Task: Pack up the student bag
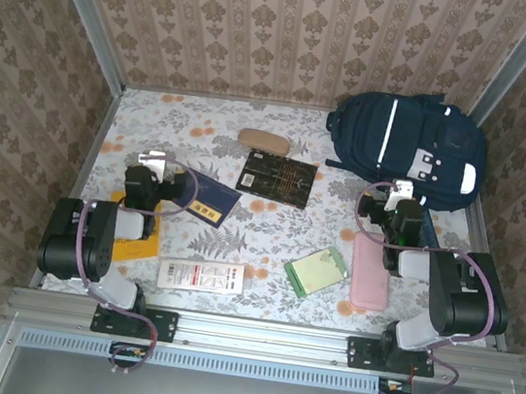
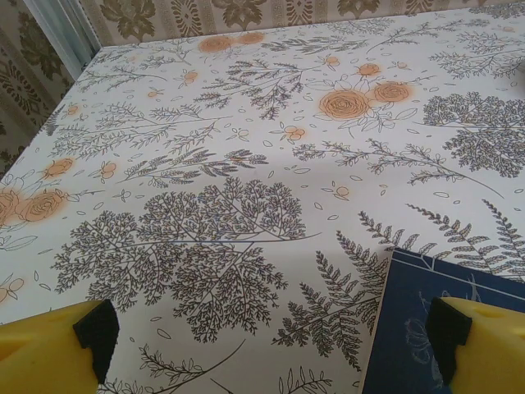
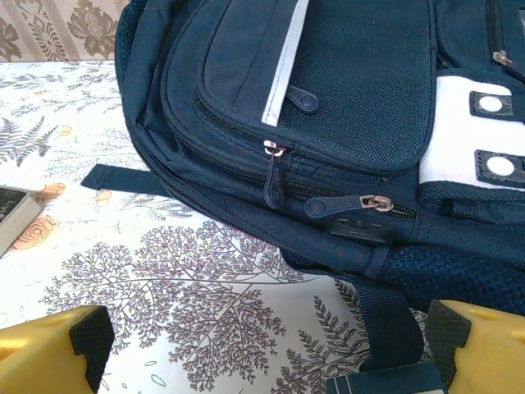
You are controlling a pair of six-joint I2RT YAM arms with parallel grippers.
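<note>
Bag (image 1: 409, 147) is lying zipped at the far right of the table (image 1: 199, 127); left gripper (image 2: 271, 328) and right gripper (image 3: 269, 341) are hanging spread, empty. Right one is facing the zip pull (image 3: 275, 179), likely needing a square, centred pinch

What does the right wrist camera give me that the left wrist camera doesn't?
Right wrist: the student bag with its zip pulls, a strap lying on the table cover, and a book corner at the frame's left edge. Left wrist: a navy booklet corner near one finger. Both: the floral table cover, and the left gripper and right gripper, jaws wide open, holding nothing.
</note>
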